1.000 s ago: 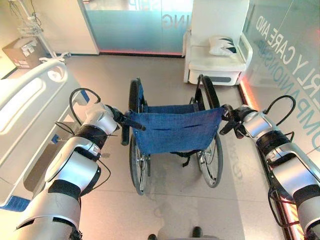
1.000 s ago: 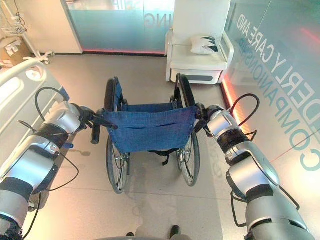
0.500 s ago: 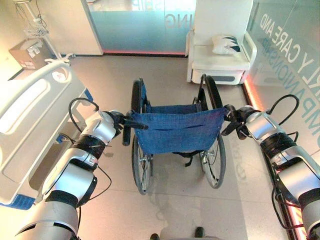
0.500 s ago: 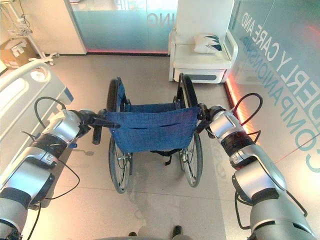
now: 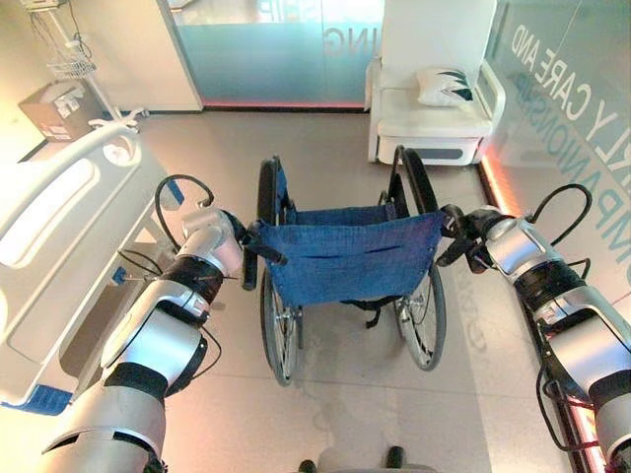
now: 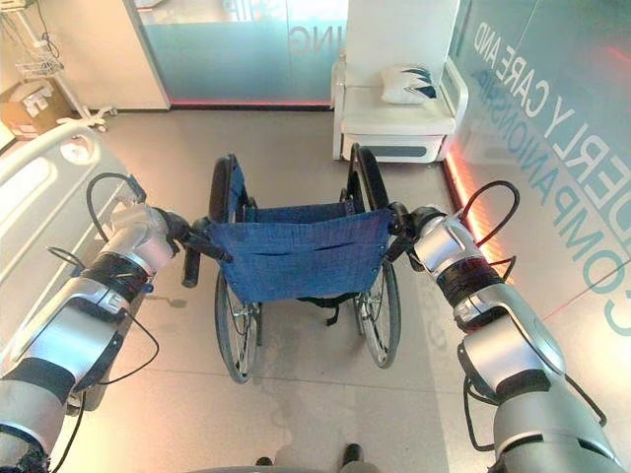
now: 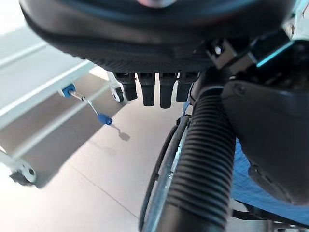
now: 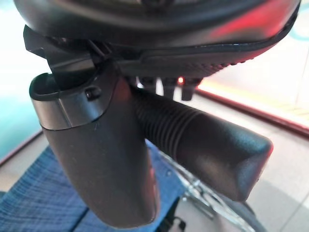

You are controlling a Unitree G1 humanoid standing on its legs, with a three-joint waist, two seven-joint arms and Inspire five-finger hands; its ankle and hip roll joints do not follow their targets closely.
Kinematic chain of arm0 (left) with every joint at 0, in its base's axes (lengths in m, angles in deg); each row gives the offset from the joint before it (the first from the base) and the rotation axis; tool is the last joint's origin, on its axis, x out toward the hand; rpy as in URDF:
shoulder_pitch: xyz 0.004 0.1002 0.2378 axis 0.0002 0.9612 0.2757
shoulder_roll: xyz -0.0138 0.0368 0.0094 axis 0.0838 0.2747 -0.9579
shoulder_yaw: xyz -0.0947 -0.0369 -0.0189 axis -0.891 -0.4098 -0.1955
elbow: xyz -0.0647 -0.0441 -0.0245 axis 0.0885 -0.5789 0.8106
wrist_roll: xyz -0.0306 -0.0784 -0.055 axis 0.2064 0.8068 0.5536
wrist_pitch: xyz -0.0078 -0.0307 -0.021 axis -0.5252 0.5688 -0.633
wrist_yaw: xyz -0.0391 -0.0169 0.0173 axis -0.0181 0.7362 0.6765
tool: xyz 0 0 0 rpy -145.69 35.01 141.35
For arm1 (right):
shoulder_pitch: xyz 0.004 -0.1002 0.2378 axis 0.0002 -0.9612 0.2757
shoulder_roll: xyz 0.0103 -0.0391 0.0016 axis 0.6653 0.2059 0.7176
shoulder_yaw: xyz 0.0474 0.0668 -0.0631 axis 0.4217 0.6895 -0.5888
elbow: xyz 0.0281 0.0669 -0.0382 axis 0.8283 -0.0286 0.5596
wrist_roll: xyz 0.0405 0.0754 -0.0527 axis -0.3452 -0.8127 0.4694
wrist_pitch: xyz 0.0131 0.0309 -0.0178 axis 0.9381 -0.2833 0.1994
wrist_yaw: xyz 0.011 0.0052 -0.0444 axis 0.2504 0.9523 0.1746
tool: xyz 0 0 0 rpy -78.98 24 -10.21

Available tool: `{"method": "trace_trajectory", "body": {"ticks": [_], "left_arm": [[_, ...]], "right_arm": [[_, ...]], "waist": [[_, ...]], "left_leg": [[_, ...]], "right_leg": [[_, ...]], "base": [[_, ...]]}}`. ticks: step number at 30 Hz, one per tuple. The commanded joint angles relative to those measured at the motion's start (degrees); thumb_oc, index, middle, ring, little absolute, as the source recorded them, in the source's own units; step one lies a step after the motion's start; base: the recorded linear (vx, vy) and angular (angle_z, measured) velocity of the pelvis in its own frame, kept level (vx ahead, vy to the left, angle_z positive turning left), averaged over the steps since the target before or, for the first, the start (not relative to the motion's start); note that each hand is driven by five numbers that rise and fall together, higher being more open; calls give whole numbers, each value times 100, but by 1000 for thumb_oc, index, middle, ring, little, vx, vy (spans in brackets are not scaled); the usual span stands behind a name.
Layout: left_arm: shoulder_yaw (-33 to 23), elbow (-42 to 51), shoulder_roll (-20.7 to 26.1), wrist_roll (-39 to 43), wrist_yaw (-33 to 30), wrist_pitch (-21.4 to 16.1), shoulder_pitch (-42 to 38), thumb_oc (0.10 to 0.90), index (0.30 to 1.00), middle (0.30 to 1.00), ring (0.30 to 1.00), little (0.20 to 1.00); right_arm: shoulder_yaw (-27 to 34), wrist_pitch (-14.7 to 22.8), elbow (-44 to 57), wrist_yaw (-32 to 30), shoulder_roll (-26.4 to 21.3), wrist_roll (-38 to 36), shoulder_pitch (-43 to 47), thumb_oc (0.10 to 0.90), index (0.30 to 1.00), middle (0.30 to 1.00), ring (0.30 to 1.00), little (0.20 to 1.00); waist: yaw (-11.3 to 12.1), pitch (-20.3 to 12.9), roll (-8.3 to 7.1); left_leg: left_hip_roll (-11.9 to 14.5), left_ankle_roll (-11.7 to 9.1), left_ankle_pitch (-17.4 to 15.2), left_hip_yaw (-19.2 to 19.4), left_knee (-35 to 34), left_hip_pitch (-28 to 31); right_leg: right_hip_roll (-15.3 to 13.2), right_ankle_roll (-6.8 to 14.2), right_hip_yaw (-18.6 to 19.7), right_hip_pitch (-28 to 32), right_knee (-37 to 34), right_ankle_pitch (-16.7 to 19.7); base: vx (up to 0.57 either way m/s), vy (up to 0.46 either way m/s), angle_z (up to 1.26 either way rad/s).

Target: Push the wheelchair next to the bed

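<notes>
Blue fabric-backed wheelchair (image 5: pixel 345 258), frame centre, beside white hospital bed (image 5: pixel 59 217) at left.
Left hand (image 7: pixel 159 92) and right hand (image 8: pixel 101 159) each open at black ribbed push handle (image 7: pixel 203 164).

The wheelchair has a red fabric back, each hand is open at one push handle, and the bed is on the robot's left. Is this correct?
Not quite: the wheelchair back is blue, as the left eye view shows. The left hand and right hand are each open at a push handle, with the bed on the robot's left.
</notes>
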Motion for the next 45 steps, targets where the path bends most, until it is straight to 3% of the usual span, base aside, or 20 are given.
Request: {"method": "trace_trajectory", "body": {"ticks": [1,2,3,4,5,6,7,8,13,19,23,30,36,45], "left_arm": [[1001,-1148,-196,-541,570,-101,659,728,792,792,792,792],[1003,-1151,-205,-531,582,-100,657,701,752,752,752,752],[1015,-1189,-277,-424,597,-82,653,593,589,589,589,589],[1016,-1191,-278,-422,594,-83,652,593,589,589,589,589],[994,-1202,-346,-366,579,-73,670,433,349,349,349,349],[991,-1200,-365,-355,567,-71,683,400,300,300,300,300],[983,-1199,-377,-342,560,-71,695,400,300,300,300,300],[963,-1189,-393,-320,541,-108,717,400,300,300,300,300],[914,-1147,-414,-92,126,-185,798,400,300,300,300,300],[791,-1007,-354,330,-647,-312,867,400,300,300,300,300],[703,-825,-275,534,-1137,-615,943,400,300,300,300,300],[711,-611,-103,503,-1549,-1117,1028,400,300,300,300,300],[602,-422,83,1223,-2302,-1617,1047,400,300,300,300,300],[327,-110,433,1931,-2776,-1883,1060,400,300,300,300,300]], "right_arm": [[-344,237,-597,149,53,251,754,800,900,900,900,900],[-346,245,-604,142,62,238,755,800,900,900,900,900],[-351,246,-600,129,101,182,772,800,900,900,900,900],[-351,247,-600,127,101,181,771,800,900,900,900,900],[-340,265,-611,138,136,157,778,800,900,900,900,900],[-334,281,-604,136,147,137,774,800,900,900,900,900],[-332,306,-597,116,153,96,770,690,735,735,735,735],[-326,317,-544,157,163,38,769,400,300,300,300,300],[-316,374,-423,294,170,19,720,400,300,300,300,300],[-301,697,-174,199,116,-92,667,400,300,300,300,300],[-228,828,85,177,55,-173,536,400,300,300,300,300],[-255,1037,239,140,-50,378,381,400,300,300,300,300],[-189,1080,132,-70,13,228,163,400,300,300,300,300],[-102,1377,263,-121,-108,159,-77,400,300,300,300,300]], "waist": [[151,351,-289],[150,351,-289],[131,348,-292],[131,348,-292],[123,350,-289],[122,351,-287],[119,353,-285],[110,353,-281],[98,343,-278],[108,354,-272],[117,356,-260],[150,358,-222],[201,340,-190],[240,304,-156]], "left_leg": [[-200,83,-168,72,303,-221],[-199,83,-168,73,303,-219],[-200,84,-172,87,308,-219],[-199,84,-172,87,308,-219],[-199,85,-174,93,312,-217],[-198,86,-176,95,315,-217],[-198,86,-178,95,317,-217],[-201,84,-181,101,322,-217],[-199,84,-181,105,306,-210],[-192,72,-174,105,297,-204],[-196,59,-164,89,294,-216],[-208,59,-143,51,248,-203],[-212,56,-126,22,196,-173],[-202,34,-100,18,175,-164]], "right_leg": [[27,-41,117,67,477,-504],[27,-41,119,67,478,-504],[28,-41,136,60,482,-506],[28,-41,137,59,482,-506],[26,-40,146,60,487,-508],[25,-39,150,58,491,-510],[25,-40,155,58,491,-513],[23,-40,164,56,498,-517],[22,-34,185,51,495,-517],[22,-35,181,56,497,-520],[13,-38,155,52,500,-516],[6,-42,113,72,487,-509],[-6,-51,70,108,465,-505],[-40,-36,-4,121,495,-508]], "base": [[5,3,-3],[5,6,-4],[0,0,0],[0,0,0],[0,0,0],[0,0,0],[0,0,0],[0,0,0],[0,0,0],[0,0,0],[0,0,0],[0,0,0],[0,0,0],[0,0,0]]}}
